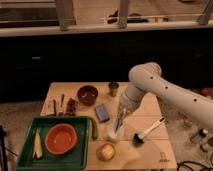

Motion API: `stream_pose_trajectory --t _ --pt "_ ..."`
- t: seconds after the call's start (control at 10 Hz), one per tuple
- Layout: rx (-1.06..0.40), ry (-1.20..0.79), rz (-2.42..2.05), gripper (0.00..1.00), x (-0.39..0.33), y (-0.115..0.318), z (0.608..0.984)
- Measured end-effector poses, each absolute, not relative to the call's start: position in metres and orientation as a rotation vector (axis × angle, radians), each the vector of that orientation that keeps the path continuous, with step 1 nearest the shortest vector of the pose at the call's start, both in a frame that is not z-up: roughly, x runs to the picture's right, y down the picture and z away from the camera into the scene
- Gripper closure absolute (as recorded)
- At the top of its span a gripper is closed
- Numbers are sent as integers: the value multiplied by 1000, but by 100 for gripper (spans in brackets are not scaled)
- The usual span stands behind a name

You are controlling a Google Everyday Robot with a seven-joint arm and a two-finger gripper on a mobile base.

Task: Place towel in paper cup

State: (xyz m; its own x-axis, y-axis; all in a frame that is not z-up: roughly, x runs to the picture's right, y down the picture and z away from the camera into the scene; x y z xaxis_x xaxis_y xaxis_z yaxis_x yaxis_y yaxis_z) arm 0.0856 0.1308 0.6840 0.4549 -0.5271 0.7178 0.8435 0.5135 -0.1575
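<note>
Placing step: gripper [119, 121], jaw state indiscernible, hung over white paper cup [115, 132] near counter's front edge; towel unidentifiable; release seemingly next.

A smooth, off-white arm with rounded, bulbous joint housings fills the right of the frame, tapering to a slim, pale gripper [118, 126] at centre frame.

The wooden table [150, 112] carries a green tray [25, 150], dark bowl [87, 94], metal cup [114, 89], brush [148, 131]; the gripper [119, 122] hangs above it.
</note>
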Motion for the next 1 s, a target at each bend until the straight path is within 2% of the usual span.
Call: stream_pose_trajectory --t 0.7,1.0 --pt "-564 -721 -926 98 77 148 682" --pt "-581 -757 -931 70 72 155 690"
